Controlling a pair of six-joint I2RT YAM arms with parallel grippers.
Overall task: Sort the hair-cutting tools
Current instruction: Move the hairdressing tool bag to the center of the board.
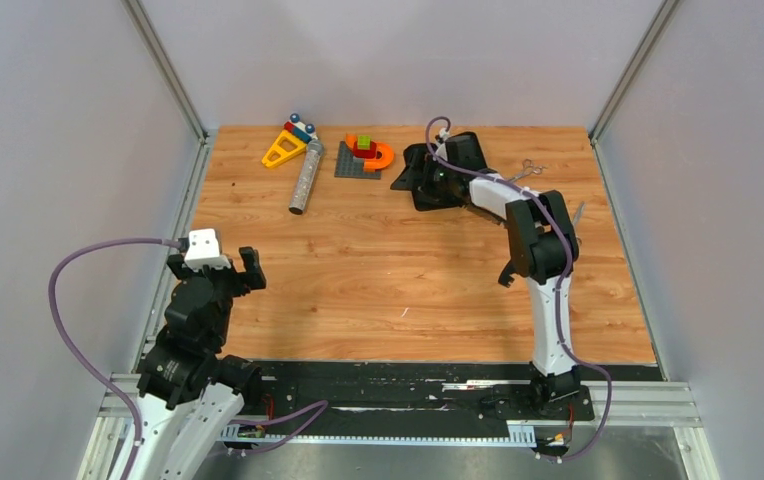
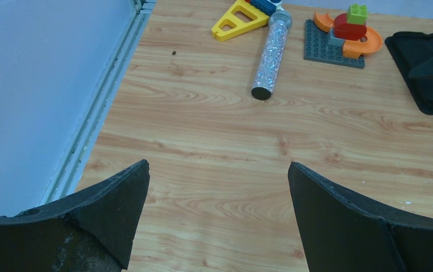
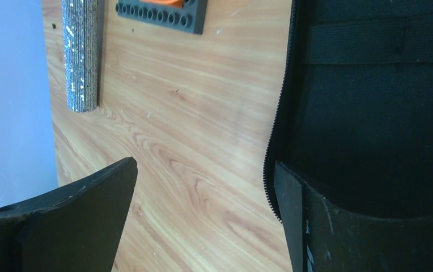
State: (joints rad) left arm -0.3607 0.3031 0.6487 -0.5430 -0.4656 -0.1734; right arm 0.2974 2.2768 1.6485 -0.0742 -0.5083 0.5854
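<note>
Scissors (image 1: 528, 169) lie right of right end effector (image 3: 206, 170).

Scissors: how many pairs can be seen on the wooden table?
1. The small silver scissors with ringed handles lie at the far right of the wooden table, right of the black zippered case. The right arm or the case may hide others.
</note>
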